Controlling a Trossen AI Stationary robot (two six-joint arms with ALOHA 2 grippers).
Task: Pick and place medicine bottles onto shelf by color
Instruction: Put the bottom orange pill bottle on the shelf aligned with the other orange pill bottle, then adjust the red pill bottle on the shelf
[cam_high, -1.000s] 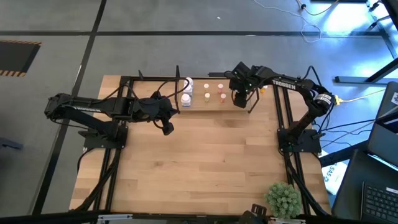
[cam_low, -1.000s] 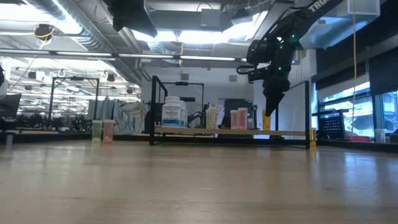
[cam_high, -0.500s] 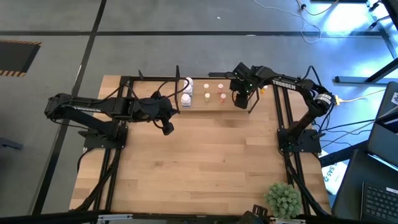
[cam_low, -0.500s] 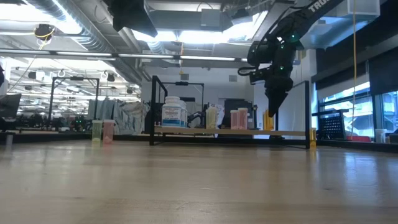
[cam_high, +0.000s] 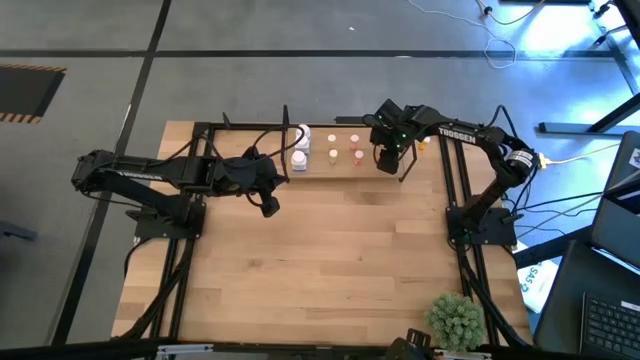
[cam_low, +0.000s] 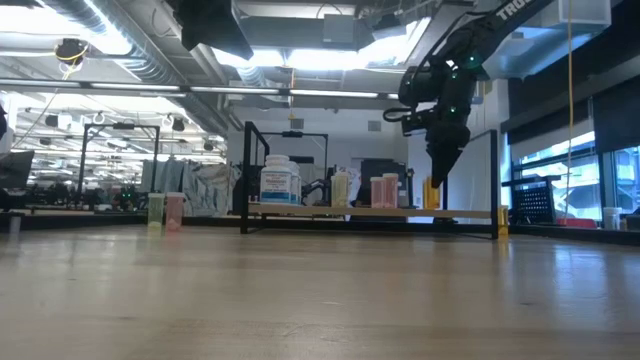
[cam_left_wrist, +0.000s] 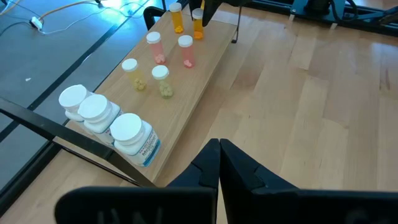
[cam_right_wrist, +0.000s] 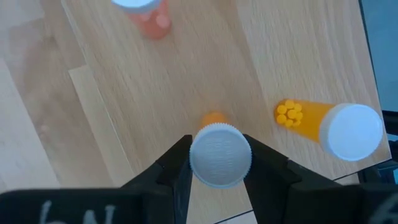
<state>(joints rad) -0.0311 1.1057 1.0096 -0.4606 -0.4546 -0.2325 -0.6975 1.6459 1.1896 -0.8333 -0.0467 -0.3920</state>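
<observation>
A wooden table seen from above, with a low shelf along its far edge as the landmark. The shelf is a pale flat board with thin black end frames.

The right gripper hangs over the shelf's right end, pointing down. Its two fingers are clamped on the white cap of an orange bottle, held upright above the board. In the low view the gripper sits just above shelf level; whether the bottle's base touches the board cannot be told.

Just beside the held bottle, a second orange bottle with a white cap stands on the shelf, nearer the end frame. A pink bottle stands farther toward the shelf's middle.

The left wrist view shows the whole row on the shelf. At the shelf's left end stand three chunky white bottles, close together. Next to them, toward the middle, are two cream bottles, then two pink bottles, then the two orange ones at the right end.

The left gripper hovers over bare table just in front of the shelf's left end, its fingers pressed together with nothing between them.

A green plant sits at the table's near right corner, well apart from the shelf.
</observation>
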